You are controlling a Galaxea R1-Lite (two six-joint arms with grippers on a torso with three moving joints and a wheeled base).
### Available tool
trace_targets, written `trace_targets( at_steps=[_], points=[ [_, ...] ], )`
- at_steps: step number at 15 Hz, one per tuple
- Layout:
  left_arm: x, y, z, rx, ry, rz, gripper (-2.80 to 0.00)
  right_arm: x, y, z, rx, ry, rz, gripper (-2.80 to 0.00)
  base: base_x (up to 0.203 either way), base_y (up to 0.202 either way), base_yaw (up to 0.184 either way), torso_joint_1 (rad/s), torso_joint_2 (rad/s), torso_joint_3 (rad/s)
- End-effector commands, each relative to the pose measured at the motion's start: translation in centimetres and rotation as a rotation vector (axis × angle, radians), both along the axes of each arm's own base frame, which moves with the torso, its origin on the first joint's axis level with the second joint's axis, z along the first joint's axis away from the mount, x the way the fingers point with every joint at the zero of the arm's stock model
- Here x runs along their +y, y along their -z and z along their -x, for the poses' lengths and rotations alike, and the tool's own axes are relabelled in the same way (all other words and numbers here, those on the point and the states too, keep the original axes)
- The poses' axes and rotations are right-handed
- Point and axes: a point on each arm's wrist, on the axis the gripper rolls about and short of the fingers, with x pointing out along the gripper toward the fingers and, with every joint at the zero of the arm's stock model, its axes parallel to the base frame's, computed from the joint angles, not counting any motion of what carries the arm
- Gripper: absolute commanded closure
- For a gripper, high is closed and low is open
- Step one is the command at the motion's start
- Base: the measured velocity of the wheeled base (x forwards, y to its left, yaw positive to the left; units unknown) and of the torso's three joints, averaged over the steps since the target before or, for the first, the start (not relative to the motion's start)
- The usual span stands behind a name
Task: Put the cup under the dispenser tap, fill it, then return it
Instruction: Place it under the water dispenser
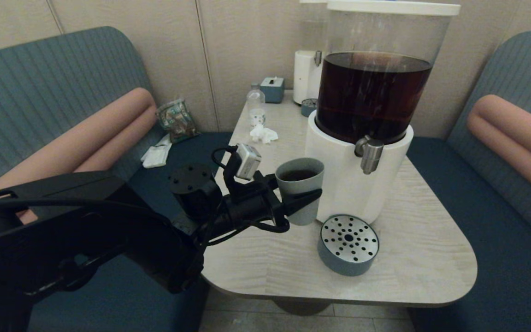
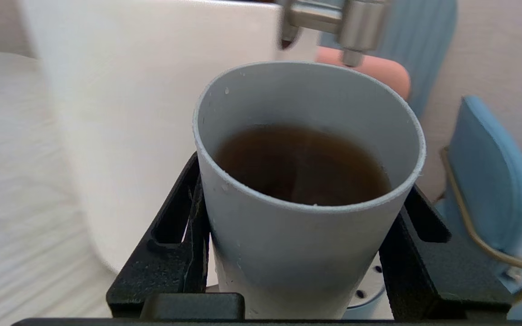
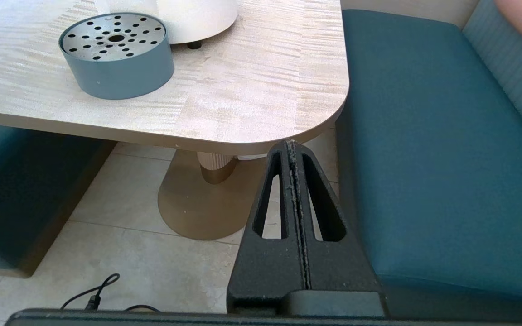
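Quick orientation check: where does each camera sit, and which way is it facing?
Head: high, looking down at the table; left arm holds the cup beside the dispenser tap.
Left wrist: behind the left gripper, facing cup and tap.
Right wrist: low, past the right gripper toward floor and bench.
Head and right wrist share the drip tray.

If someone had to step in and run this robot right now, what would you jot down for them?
Left gripper: shut on the cup, held off the table beside the big dispenser's white base, left of the dispenser tap.
Right gripper: shut, empty, parked low past the table's corner.
Done: the cup has dark liquid in it.
Left: set the cup back on the table, away from the drip tray, and release it.
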Motion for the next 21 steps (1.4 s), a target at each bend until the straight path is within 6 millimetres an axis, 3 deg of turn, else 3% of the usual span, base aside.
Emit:
trace_targets(
  at_steps=[1, 6, 11, 21],
  points=[
    [-1.2, 0.5, 0.5, 0.005, 0.032, -0.002, 0.00, 0.0, 0.0, 0.0, 0.000, -0.001, 0.001, 0.00, 0.000, 0.000, 0.000, 0.000, 0.00, 0.000],
    [-2.7, 0.4, 1.0, 0.006, 0.052, 0.016, 0.00, 0.0, 0.0, 0.0, 0.000, -0.001, 0.001, 0.00, 0.000, 0.000, 0.000, 0.000, 0.00, 0.000],
    [-4.5, 1.8, 1.2, 0.024, 0.090, 0.004, 0.00, 0.0, 0.0, 0.0, 0.000, -0.001, 0.001, 0.00, 0.000, 0.000, 0.000, 0.000, 0.00, 0.000],
    [-6.3, 4.3, -0.7, 0.026, 0.099, 0.001, 0.00, 0.0, 0.0, 0.0, 0.000, -0.001, 0.001, 0.00, 0.000, 0.000, 0.000, 0.000, 0.00, 0.000]
  ],
)
